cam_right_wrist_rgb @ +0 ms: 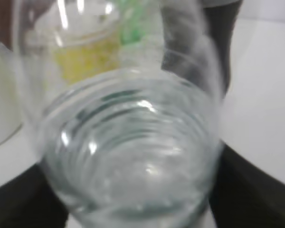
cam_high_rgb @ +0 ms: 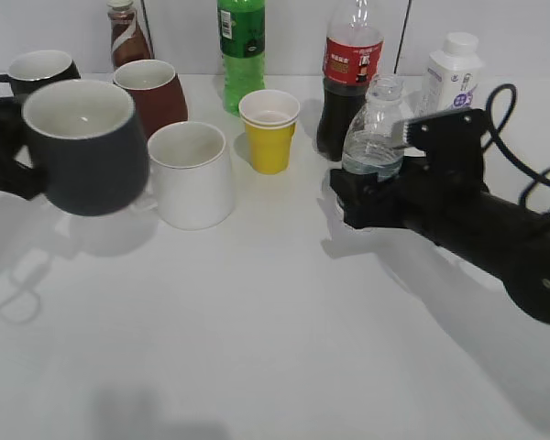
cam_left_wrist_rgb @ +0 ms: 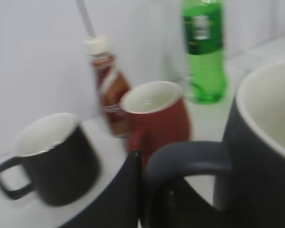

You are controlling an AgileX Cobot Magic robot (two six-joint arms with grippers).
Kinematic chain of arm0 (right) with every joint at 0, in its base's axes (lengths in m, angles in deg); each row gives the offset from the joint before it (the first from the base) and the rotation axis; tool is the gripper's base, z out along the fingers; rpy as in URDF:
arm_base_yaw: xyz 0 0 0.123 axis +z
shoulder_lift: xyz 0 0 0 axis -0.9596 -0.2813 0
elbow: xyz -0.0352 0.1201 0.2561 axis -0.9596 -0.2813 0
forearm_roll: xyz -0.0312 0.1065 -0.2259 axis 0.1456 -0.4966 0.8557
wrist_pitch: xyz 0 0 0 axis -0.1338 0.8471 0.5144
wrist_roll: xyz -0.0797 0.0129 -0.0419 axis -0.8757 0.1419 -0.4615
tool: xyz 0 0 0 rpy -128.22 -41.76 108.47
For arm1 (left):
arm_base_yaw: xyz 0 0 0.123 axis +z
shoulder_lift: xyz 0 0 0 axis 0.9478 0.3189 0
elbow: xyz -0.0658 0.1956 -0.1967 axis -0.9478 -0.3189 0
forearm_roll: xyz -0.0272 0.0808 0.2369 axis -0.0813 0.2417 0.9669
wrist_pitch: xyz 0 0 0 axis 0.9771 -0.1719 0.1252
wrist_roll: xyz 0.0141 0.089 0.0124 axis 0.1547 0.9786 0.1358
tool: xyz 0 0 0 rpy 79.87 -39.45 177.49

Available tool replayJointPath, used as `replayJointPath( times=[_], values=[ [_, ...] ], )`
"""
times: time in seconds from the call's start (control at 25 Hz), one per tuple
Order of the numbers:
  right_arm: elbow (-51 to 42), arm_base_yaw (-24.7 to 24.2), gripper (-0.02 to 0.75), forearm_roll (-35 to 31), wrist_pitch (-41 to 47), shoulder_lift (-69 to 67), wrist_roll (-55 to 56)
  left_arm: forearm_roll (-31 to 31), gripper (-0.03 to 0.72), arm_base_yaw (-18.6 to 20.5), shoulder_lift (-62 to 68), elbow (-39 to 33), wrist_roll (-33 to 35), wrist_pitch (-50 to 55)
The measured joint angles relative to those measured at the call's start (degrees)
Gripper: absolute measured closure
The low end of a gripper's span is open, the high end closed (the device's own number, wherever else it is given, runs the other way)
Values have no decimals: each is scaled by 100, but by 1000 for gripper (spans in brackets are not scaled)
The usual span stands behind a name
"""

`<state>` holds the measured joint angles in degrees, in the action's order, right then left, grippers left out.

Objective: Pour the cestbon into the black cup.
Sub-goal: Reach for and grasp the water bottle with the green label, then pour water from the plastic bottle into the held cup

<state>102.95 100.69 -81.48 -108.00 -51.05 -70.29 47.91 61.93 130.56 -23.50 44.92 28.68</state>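
Note:
The black cup (cam_high_rgb: 87, 151) is a charcoal-grey mug, white inside, upright and held off the table at the far left. My left gripper (cam_high_rgb: 14, 170) is shut on its loop handle (cam_left_wrist_rgb: 190, 156); the jaws (cam_left_wrist_rgb: 152, 199) show at the bottom of the left wrist view. The cestbon (cam_high_rgb: 376, 128) is a clear ribbed bottle without a cap, upright, with water in it. My right gripper (cam_high_rgb: 367, 197) is closing around its lower body, which hides the label. The bottle (cam_right_wrist_rgb: 128, 142) fills the right wrist view, between the jaws (cam_right_wrist_rgb: 133, 204).
Behind the held mug stand a glossy black mug (cam_high_rgb: 41, 71), a brown mug (cam_high_rgb: 156, 92), a white mug (cam_high_rgb: 191, 174) and a yellow paper cup (cam_high_rgb: 269, 130). At the back are a sauce bottle (cam_high_rgb: 126, 37), a green bottle (cam_high_rgb: 242, 50), a cola bottle (cam_high_rgb: 350, 78) and a white bottle (cam_high_rgb: 451, 73).

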Motion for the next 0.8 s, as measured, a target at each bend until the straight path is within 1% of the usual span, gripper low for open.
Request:
replayJointPath(
  times=[0.04, 0.08, 0.12, 0.24, 0.32, 0.44, 0.56, 0.64, 0.8],
  values=[
    [129, 0, 185, 12, 204, -48, 6, 6, 647, -126, 0, 0, 0, 25],
    [231, 0, 253, 30, 326, -63, 6, 12, 647, -283, 0, 0, 0, 41],
    [287, 0, 280, 79, 389, -62, 6, 12, 647, -446, 0, 0, 0, 41],
    [302, 0, 280, 603, 605, 108, -95, 17, 647, -951, 0, 0, 0, 55],
    [302, 0, 280, 1195, 801, 401, -270, -3, 647, -1320, 0, 0, 0, 112],
    [423, 6, 280, 1842, 1270, 998, -607, -50, 647, -1775, 0, 0, 0, 205],
    [681, 6, 280, 2164, 1903, 1526, -1074, -195, 647, -2101, 0, 0, 0, 247],
    [883, 6, 280, 2407, 2295, 1789, -1474, -297, 647, -2245, -5, 0, -4, 293],
    [1237, 6, 280, 3055, 2615, 1987, -1952, -385, 647, -2455, -5, 78, -4, 500]
  ],
)
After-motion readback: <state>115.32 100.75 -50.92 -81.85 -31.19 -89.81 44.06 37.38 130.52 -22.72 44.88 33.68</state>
